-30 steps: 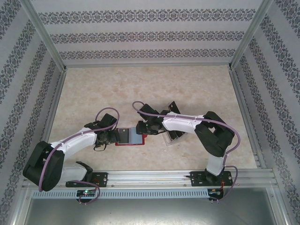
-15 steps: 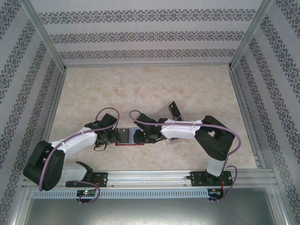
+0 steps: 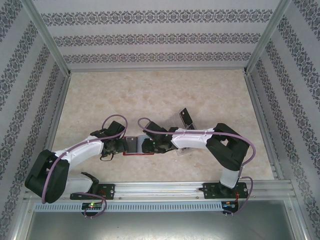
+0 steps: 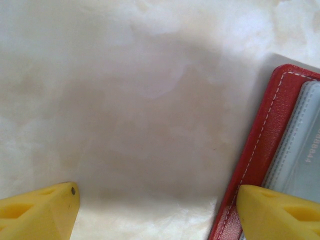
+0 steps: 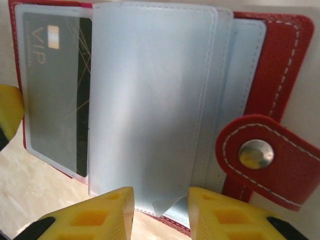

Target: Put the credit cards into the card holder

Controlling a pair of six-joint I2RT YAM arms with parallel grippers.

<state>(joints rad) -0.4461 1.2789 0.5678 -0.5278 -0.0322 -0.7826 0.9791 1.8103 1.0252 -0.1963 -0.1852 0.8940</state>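
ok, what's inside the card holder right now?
One dark VIP card sits in the left pocket of the open red card holder. A pale sleeve overlaps the card's right edge and hides whatever lies in the pockets beneath it.

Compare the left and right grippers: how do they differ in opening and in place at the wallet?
The left gripper looks wider open than the right gripper. The left gripper has one finger over the red edge of the wallet and the other over bare table; the right gripper has both fingers at the wallet's edge, a bent corner of a grey pocket between them. Both have yellow fingers, stand open and visibly clamp nothing.
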